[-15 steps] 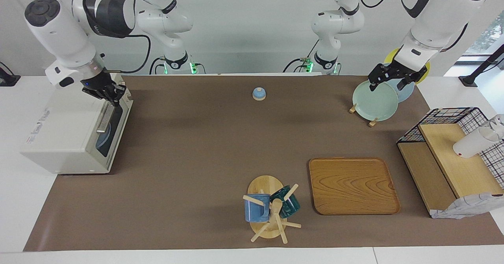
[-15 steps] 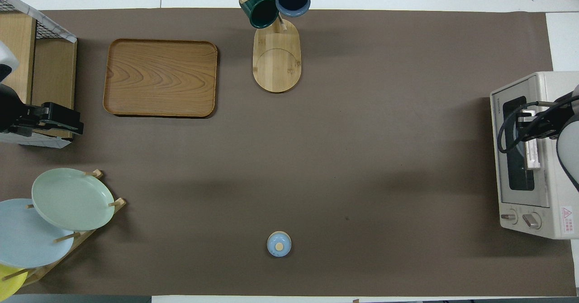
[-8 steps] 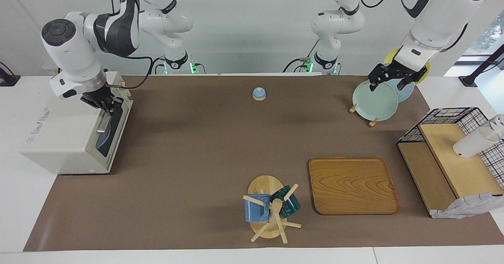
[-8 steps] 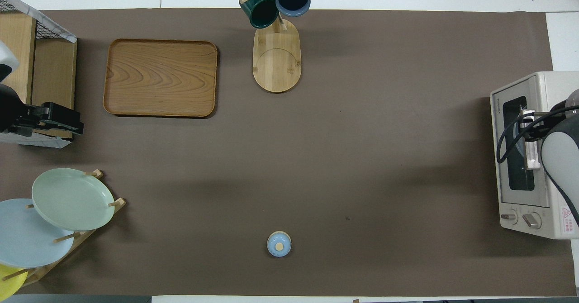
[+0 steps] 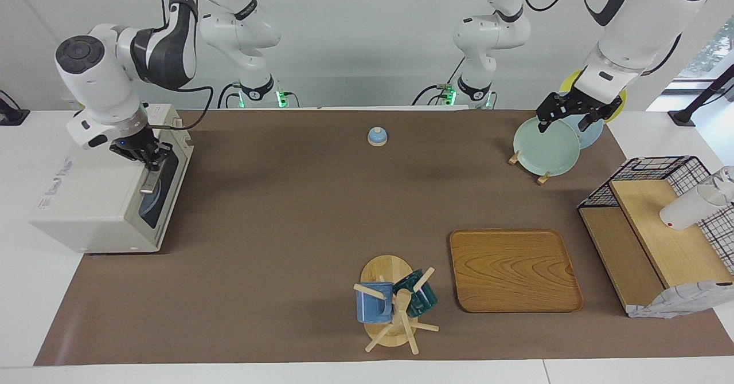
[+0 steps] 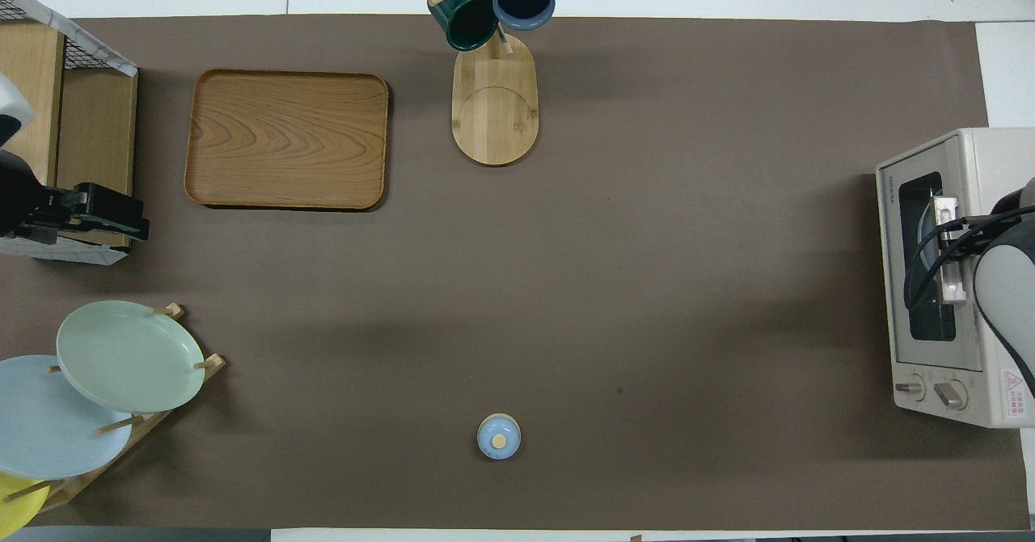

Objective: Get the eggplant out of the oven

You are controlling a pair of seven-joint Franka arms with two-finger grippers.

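Right gripper [image 5: 150,156], shut, has shifted along the oven [image 5: 92,200] handle [image 5: 150,180]; door still closed, eggplant unseen.

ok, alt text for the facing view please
The right gripper is shut at the handle of the closed cream oven at the right arm's end of the table. The left gripper waits open by the plate rack. No eggplant is visible.

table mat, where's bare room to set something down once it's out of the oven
Free: the wooden tray, and the wide mat between the oven, blue lid and mug tree. Crowded: the left arm's end, with plate rack and wire shelf.
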